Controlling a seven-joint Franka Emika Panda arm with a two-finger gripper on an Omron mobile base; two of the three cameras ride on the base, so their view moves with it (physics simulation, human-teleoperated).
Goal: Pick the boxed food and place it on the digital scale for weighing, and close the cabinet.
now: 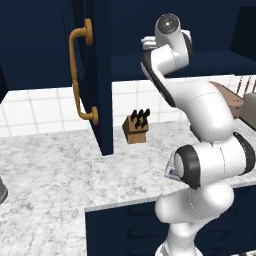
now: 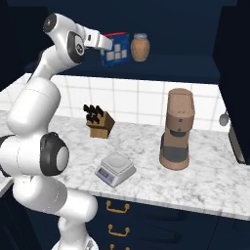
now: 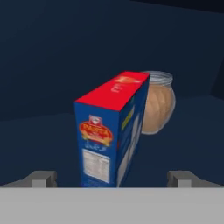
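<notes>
Tool (image 3: 112, 178) fingers spread wide, nothing between them yet. Boxed food (image 3: 114, 131) sits dead ahead, upright, long axis vertical, narrow face toward tool; jar (image 3: 159, 103) just behind.

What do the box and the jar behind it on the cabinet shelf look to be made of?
The boxed food looks like printed cardboard: flat faces, sharp folded edges, a label panel. The jar looks like clear ribbed glass with tan contents showing through, though plastic is possible.
</notes>
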